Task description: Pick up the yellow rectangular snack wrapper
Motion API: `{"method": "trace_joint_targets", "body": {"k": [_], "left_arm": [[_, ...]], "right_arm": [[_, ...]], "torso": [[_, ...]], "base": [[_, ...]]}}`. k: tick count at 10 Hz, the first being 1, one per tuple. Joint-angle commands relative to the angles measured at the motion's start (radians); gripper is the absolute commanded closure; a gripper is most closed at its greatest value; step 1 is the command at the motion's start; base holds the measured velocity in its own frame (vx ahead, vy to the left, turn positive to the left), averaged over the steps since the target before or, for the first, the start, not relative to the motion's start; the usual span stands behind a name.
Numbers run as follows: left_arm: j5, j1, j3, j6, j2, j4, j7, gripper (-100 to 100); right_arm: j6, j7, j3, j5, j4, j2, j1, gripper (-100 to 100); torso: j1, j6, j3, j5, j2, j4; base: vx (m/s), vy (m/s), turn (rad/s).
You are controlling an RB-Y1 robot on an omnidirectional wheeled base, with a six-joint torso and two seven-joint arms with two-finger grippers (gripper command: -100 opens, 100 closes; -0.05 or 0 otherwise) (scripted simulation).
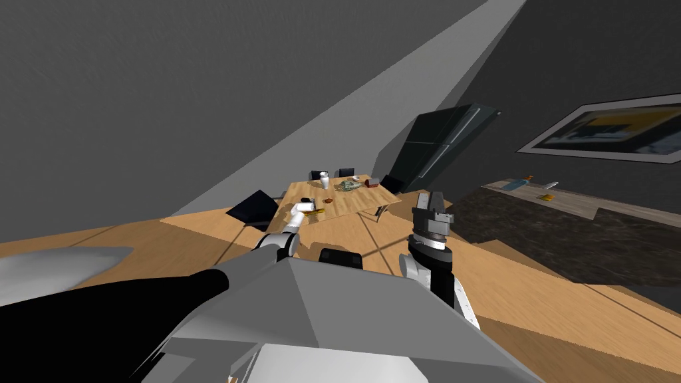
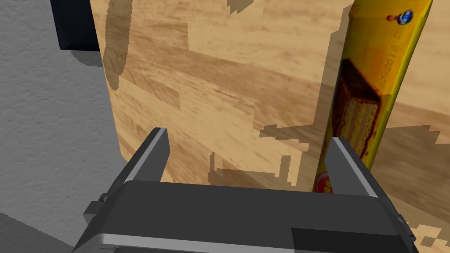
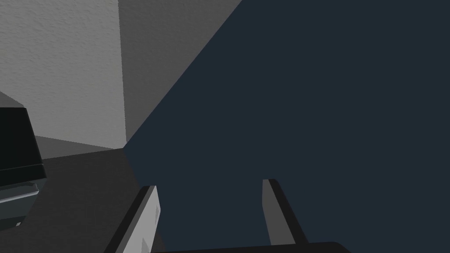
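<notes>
The left gripper (image 2: pixel 248 136) hovers over the desk (image 2: pixel 219 88), fingers spread and empty. The yellow wrapper (image 2: pixel 373 79) lies flat just outside the gap, beside one finger, with its long axis roughly parallel to the fingers. The right gripper (image 3: pixel 210 184), fingers apart, is well apart from it.

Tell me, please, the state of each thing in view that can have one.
Left gripper, open, low over the table, holding nothing.
Right gripper, open, empty, raised away from the table.
Wrapper, lying flat on the table, ungrasped, at one finger of the left gripper rather than between the two.
</notes>
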Motion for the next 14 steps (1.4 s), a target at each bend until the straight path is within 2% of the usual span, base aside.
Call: {"method": "trace_joint_targets", "body": {"k": [1, 2, 3, 4, 5, 6, 7, 8, 9, 10, 12, 14], "left_arm": [[0.000, -0.014, 0.002, 0.025, 0.006, 0.045, 0.004, -100], [-0.005, -0.042, 0.006, 0.069, 0.016, 0.072, 0.013, -100], [-0.005, -0.042, 0.006, 0.072, 0.016, 0.103, 0.013, -100], [-0.011, -0.069, 0.010, 0.107, 0.026, 0.153, 0.021, -100], [-0.011, -0.069, 0.010, 0.117, 0.026, 0.160, 0.021, -100], [-0.017, -0.094, 0.014, 0.160, 0.035, 0.189, 0.029, -100], [-0.017, -0.094, 0.014, 0.160, 0.035, 0.215, 0.029, -100], [-0.023, -0.117, 0.017, 0.197, 0.045, 0.261, 0.037, -100], [-0.023, -0.117, 0.017, 0.200, 0.045, 0.266, 0.037, -100], [-0.029, -0.138, 0.019, 0.237, 0.054, 0.293, 0.043, -100], [-0.029, -0.138, 0.019, 0.237, 0.054, 0.314, 0.043, -100], [-0.041, -0.174, 0.023, 0.303, 0.070, 0.383, 0.055, -100]], "right_arm": [[0.000, 0.000, 0.000, 0.000, 0.000, 0.000, 0.000, 0], [0.000, 0.000, 0.000, 0.000, 0.000, 0.000, 0.000, 0], [0.000, 0.000, 0.000, 0.000, 0.000, 0.000, 0.000, 0], [0.000, 0.000, 0.000, 0.000, 0.000, 0.000, 0.000, 0], [0.000, 0.000, 0.000, 0.000, 0.000, 0.000, 0.000, 0], [0.000, 0.000, 0.000, 0.000, 0.000, 0.000, 0.000, 0], [0.000, 0.000, 0.000, 0.000, 0.000, 0.000, 0.000, 0], [0.000, 0.000, 0.000, 0.000, 0.000, 0.000, 0.000, 0], [0.000, 0.000, 0.000, 0.000, 0.000, 0.000, 0.000, 0], [0.000, 0.000, 0.000, 0.000, 0.000, 0.000, 0.000, 0], [0.000, 0.000, 0.000, 0.000, 0.000, 0.000, 0.000, 0], [0.000, 0.000, 0.000, 0.000, 0.000, 0.000, 0.000, 0]], "torso": [[0.000, 0.000, 0.000, 0.000, 0.000, 0.000], [0.000, 0.000, 0.000, 0.000, 0.000, 0.000], [0.000, 0.000, -0.001, 0.000, -0.002, 0.000], [0.000, 0.000, -0.001, 0.000, -0.001, -0.001], [0.000, 0.000, -0.001, 0.000, -0.002, -0.001], [0.000, 0.000, -0.001, 0.000, -0.001, 0.000], [0.000, 0.000, -0.001, 0.000, -0.001, 0.000], [0.000, 0.000, -0.001, 0.000, -0.001, 0.000], [0.000, 0.000, -0.001, 0.000, -0.002, 0.000], [0.000, 0.000, -0.001, 0.000, -0.001, 0.000], [0.000, 0.000, 0.000, 0.000, 0.000, 0.000], [0.001, 0.000, 0.000, 0.000, 0.000, 0.000]], "base": [[0.047, -0.003, -0.017], [0.066, -0.011, -0.017], [0.059, -0.011, -0.006], [0.064, 0.002, -0.009], [0.048, 0.002, -0.012], [0.056, -0.001, -0.002], [0.053, 0.000, -0.003], [0.068, 0.001, -0.002], [0.052, 0.001, -0.001], [0.051, -0.005, 0.002], [0.032, 0.001, 0.001], [0.060, 0.004, 0.006]]}}
